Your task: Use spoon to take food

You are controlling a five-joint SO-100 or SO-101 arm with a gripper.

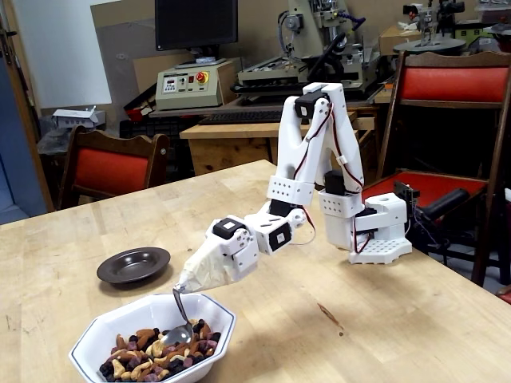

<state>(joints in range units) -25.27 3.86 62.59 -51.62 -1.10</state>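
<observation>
In the fixed view a white octagonal bowl [217, 310] at the table's front edge holds the food [144, 363], a mix of tan nuts and dark purple and brown bits. The silver spoon [177, 333] stands nearly upright with its oval bowl resting on top of the food near the far side of the dish. Its thin handle runs up into my gripper [183, 286], which is wrapped in beige tape and shut on the handle's top end. The tape hides the fingers. My white arm reaches down and to the left from its base [380, 236].
A small dark plate [133, 265] lies on the wooden table [335, 319] behind and left of the bowl. Red-cushioned chairs [112, 169] stand around the table, with benches and machines behind them.
</observation>
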